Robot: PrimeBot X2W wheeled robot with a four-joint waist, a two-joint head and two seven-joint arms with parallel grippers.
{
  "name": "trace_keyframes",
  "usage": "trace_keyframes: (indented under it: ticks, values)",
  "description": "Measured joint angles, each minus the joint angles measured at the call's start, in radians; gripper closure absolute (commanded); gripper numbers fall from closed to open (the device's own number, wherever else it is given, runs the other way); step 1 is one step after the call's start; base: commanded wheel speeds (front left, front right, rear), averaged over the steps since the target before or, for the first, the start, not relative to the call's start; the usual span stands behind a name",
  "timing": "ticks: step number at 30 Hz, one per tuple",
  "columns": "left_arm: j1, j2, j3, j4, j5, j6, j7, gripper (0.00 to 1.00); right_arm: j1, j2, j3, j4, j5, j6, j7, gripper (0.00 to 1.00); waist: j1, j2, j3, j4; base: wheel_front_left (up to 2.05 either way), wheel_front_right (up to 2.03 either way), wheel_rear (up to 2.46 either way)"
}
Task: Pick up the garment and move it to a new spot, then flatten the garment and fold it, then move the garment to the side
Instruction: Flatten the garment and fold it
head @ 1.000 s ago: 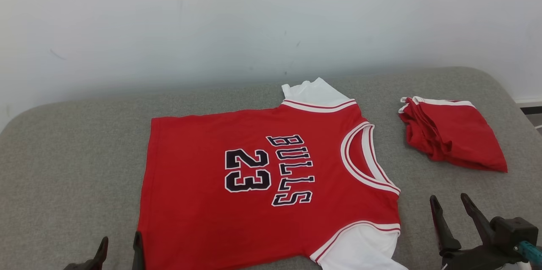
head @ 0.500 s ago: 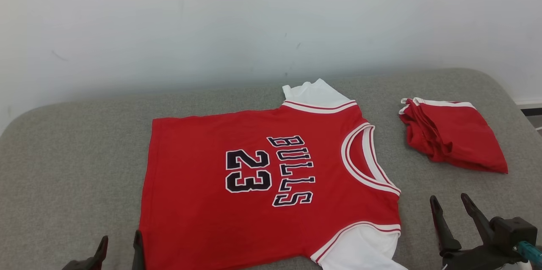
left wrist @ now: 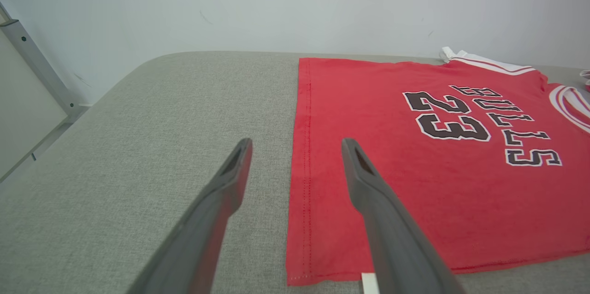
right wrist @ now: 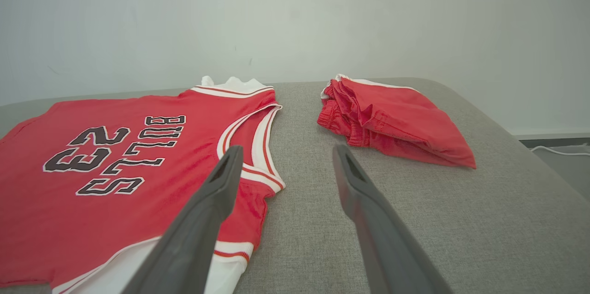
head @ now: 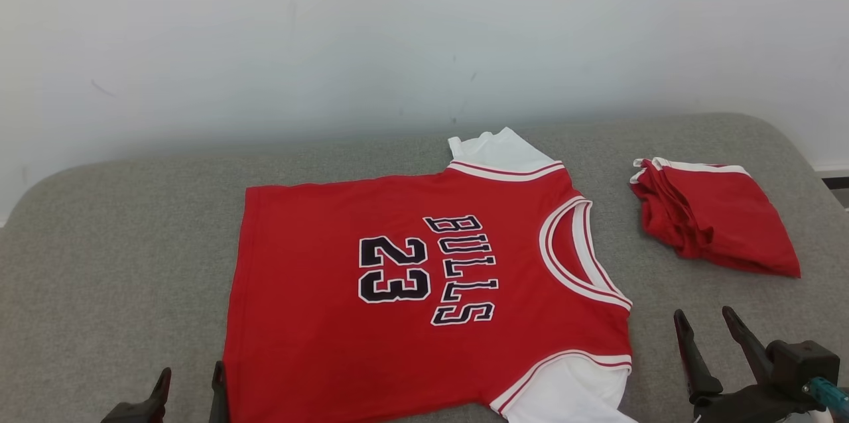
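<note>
The garment (head: pixel 424 290) is a red jersey with white sleeves, "BULLS" and "23" on its front. It lies spread flat in the middle of the grey padded table (head: pixel 119 264), neck to the right and hem to the left. My left gripper (head: pixel 190 376) hangs open at the near left, by the jersey's hem corner (left wrist: pixel 299 238), holding nothing. Off the jersey's near right shoulder, my right gripper (head: pixel 703 323) stands open and empty above bare table. The right wrist view has the jersey (right wrist: pixel 115 155) on its left.
A folded red piece of clothing (head: pixel 716 224) with white trim lies at the right of the table, also in the right wrist view as a red bundle (right wrist: pixel 396 123). A pale wall stands behind. A metal frame (left wrist: pixel 32 63) stands off the left end.
The whole head picture has slid slightly down and right, so the camera moved. The jersey, the folded piece and both grippers keep their places.
</note>
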Motion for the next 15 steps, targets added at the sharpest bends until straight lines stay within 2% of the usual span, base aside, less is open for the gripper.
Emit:
trace_keyframes:
  ticks: [15]
  values:
    - [0.003, -0.005, 0.005, -0.027, 0.002, 0.0, 0.02, 0.0, 0.001, 0.004, -0.011, 0.005, 0.0, 0.0, 0.001, 0.0, 0.0, 0.0, -0.007, 0.017, 0.0, 0.0, 0.0]
